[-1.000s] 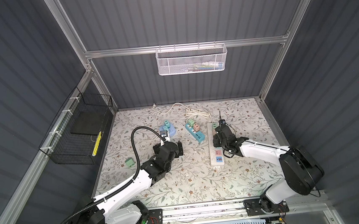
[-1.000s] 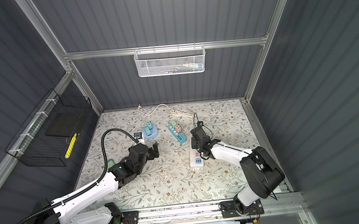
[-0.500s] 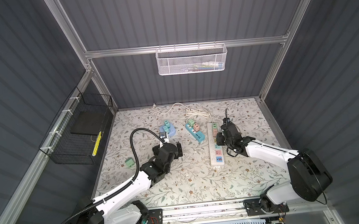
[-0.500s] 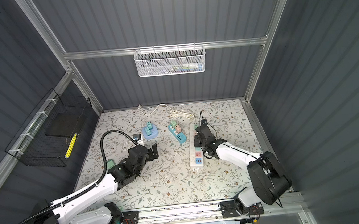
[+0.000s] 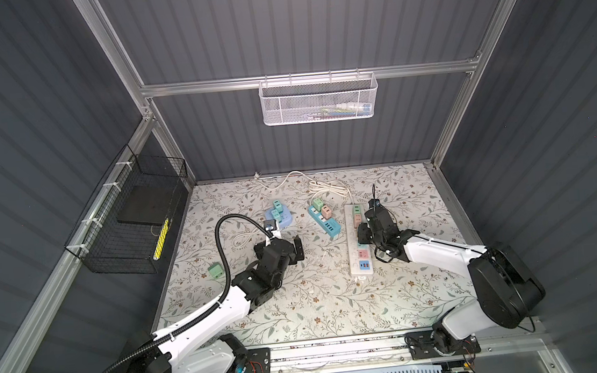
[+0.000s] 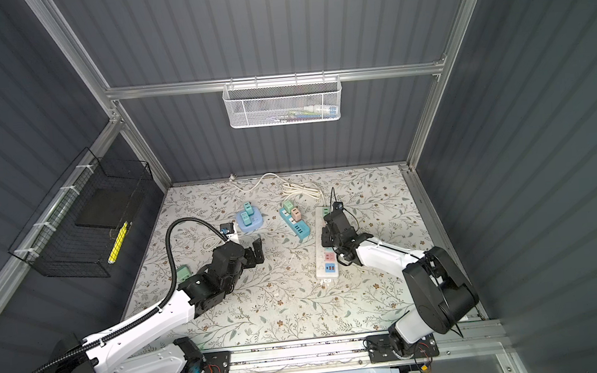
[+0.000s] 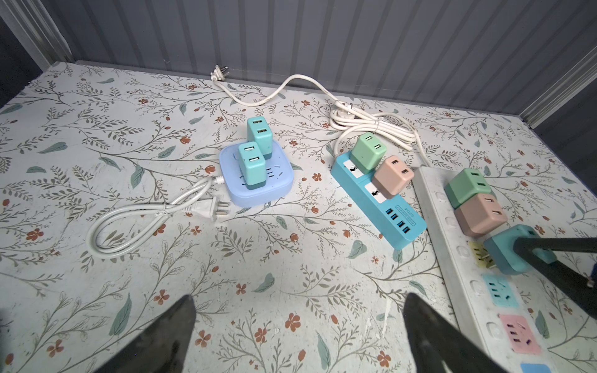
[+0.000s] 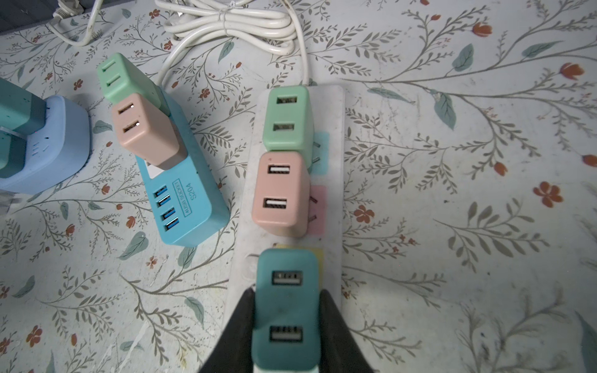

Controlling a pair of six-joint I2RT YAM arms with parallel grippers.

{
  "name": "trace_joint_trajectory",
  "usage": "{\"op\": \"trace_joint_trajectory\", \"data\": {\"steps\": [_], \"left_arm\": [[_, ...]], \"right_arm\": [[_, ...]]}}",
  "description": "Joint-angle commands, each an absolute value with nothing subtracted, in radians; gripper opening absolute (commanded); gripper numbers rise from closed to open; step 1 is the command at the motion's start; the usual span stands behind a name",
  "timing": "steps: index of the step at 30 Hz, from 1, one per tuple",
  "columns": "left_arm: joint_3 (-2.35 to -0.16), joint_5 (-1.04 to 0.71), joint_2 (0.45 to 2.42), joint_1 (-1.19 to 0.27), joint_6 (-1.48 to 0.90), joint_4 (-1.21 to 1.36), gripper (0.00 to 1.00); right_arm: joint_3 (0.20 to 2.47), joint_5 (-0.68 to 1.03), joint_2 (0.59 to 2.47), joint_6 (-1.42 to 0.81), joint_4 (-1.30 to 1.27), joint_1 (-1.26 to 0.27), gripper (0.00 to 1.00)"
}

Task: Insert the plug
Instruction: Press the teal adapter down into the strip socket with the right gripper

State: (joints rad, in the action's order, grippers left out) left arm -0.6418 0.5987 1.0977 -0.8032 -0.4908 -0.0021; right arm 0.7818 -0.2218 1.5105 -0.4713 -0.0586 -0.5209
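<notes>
1. Table [image 5: 299, 304]: covered with a flower-patterned sheet; it carries all the items below.
2. White power strip [image 8: 334, 106]: lies flat on the right half of the table, seen lengthwise in both top views. A green plug [image 8: 287, 119] and a pink plug [image 8: 279, 193] stand in its two sockets at the cord end, touching each other.
3. Blue power strip [image 7: 387, 206]: lies just beside the white one, at an angle to it.
4. Light-blue socket block [image 7: 277, 190]: stands left of the blue strip and holds two teal chargers.
5. Left gripper [image 7: 298, 306]: jaws spread wide, nothing between them, above bare table.
6. Right gripper [image 8: 286, 303]: jaws clamped on the two sides of the teal plug [image 8: 286, 310].
7. Teal plug: upright over the yellow socket of the white power strip, just beside the pink plug. Whether its pins are fully seated cannot be told.
</notes>
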Motion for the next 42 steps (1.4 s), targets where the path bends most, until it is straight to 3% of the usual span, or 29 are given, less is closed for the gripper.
{"op": "trace_joint_trajectory", "data": {"steps": [1, 19, 42], "left_arm": [[-0.626, 0.591, 1.093, -0.793, -0.494, 0.017, 1.00], [-0.618, 0.600, 1.076, -0.790, -0.494, 0.009, 1.00], [-0.614, 0.601, 1.065, -0.786, -0.486, 0.009, 1.00]], "right_arm": [[0.768, -0.247, 1.537, -0.484, -0.072, -0.528, 0.16], [0.764, -0.334, 1.468, -0.451, -0.130, -0.543, 0.15], [0.772, -0.307, 1.568, -0.488, -0.124, -0.555, 0.15]]}}
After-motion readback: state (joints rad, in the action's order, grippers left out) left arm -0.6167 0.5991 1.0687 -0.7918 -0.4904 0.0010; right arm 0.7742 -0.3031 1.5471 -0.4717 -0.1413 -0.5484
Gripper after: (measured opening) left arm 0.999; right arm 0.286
